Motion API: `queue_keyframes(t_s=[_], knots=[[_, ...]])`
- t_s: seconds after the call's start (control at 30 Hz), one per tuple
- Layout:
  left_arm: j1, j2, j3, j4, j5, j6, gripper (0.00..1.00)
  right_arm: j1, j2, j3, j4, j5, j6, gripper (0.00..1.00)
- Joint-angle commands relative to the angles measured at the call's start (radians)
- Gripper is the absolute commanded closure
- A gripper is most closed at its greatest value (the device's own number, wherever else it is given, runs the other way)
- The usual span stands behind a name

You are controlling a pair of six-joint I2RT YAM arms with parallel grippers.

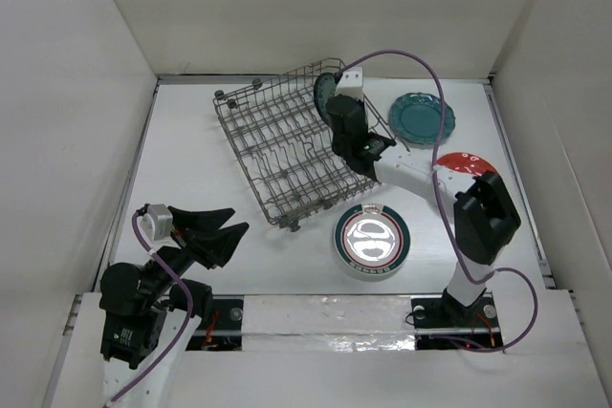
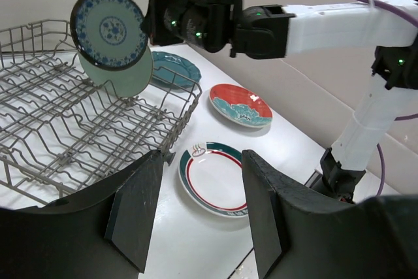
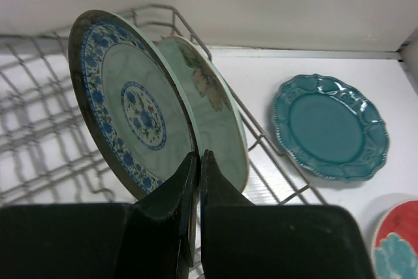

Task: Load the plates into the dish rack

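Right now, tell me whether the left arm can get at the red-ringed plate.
Probably yes: the left pincer is open and faces the red-ringed plate, which lies flat with nothing between them.

A white surface [image 1: 191,236] is lying flat, plain white walls [image 1: 316,7] are enclosing it on three sides, and a glossy strip [image 1: 325,317] is running along its near edge.

Right pincer [image 1: 335,102] over dish rack [image 1: 277,140] far corner, apparently gripping upright plate [image 1: 323,91].
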Motion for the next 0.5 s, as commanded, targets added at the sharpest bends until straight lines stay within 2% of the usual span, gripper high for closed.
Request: queue_keyframes(t_s=[0.0,0.23,0.47], knots=[[-0.007,-0.069,0.007,0.052,0.008,0.015,0.52,-0.044,0.061,0.084,-0.044,-0.056,-0.095,1.00],[-0.007,-0.058,0.004,0.059,0.008,0.018,0.52,-0.075,0.167,0.131,-0.066,-0.079,-0.125,1.00],[-0.007,-0.052,0.002,0.062,0.008,0.020,0.52,-0.055,0.259,0.168,-0.097,-0.066,-0.121,1.00]])
